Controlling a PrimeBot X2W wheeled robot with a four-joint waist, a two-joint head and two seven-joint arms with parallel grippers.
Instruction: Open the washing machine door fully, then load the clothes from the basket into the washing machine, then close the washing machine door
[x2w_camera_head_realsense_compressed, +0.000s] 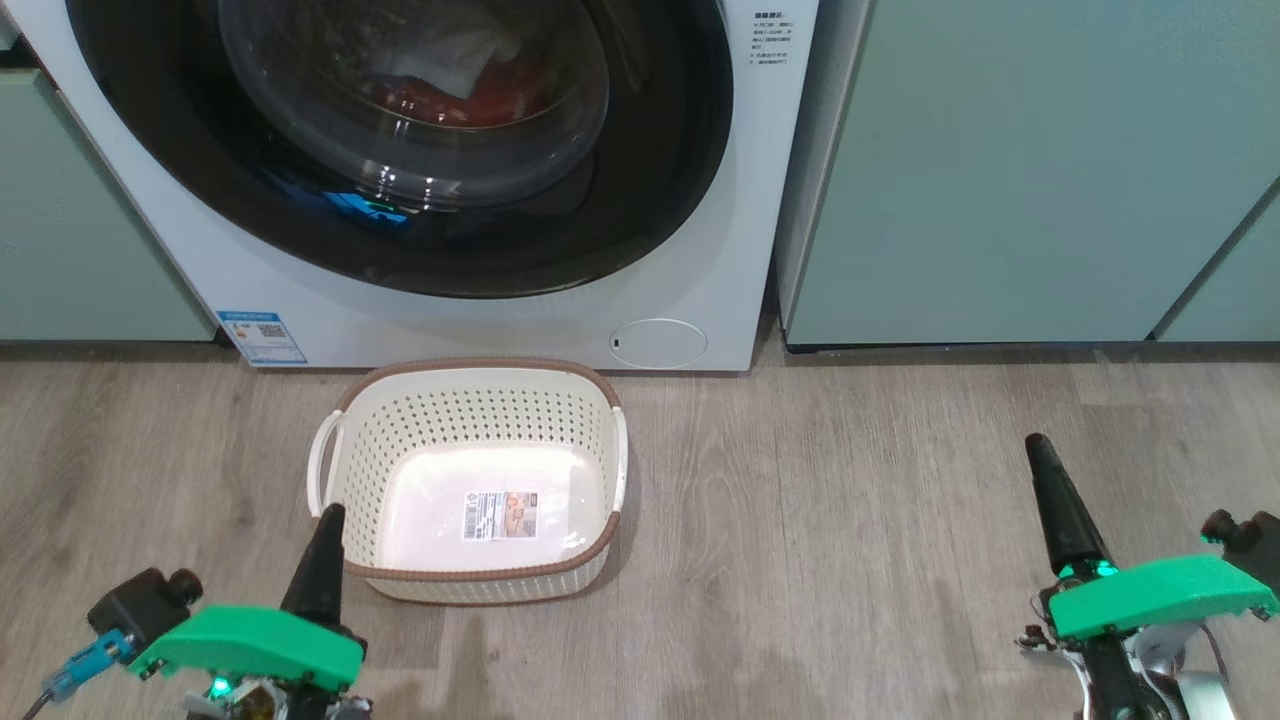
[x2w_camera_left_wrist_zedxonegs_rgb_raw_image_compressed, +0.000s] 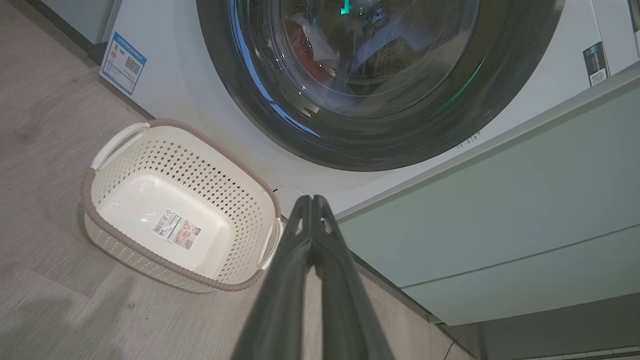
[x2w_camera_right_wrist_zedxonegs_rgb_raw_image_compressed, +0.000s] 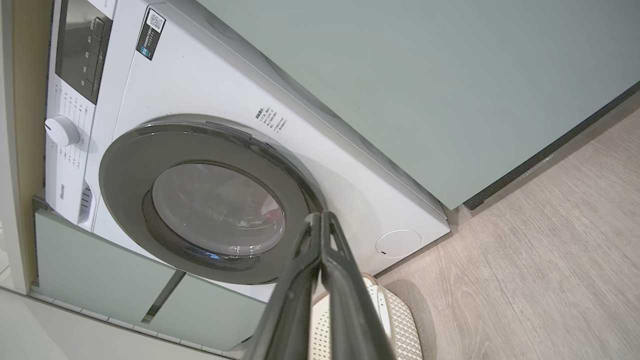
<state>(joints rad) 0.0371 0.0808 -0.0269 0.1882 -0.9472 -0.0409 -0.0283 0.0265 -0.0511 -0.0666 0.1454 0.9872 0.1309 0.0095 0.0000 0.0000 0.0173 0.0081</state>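
Fingers of both grippers are pressed together on nothing. The left gripper is near the near left corner of the basket, and the right gripper is well apart to its right. The basket stands on the floor just before the washing machine, base label showing. The washing machine door sits flush shut, with the clothes behind its glass.

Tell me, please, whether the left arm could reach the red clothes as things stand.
Probably not. The clothes lie behind the glass of the washing machine door, which looks shut; the left gripper, fingers together, sits low beside the basket. The door would need opening first.
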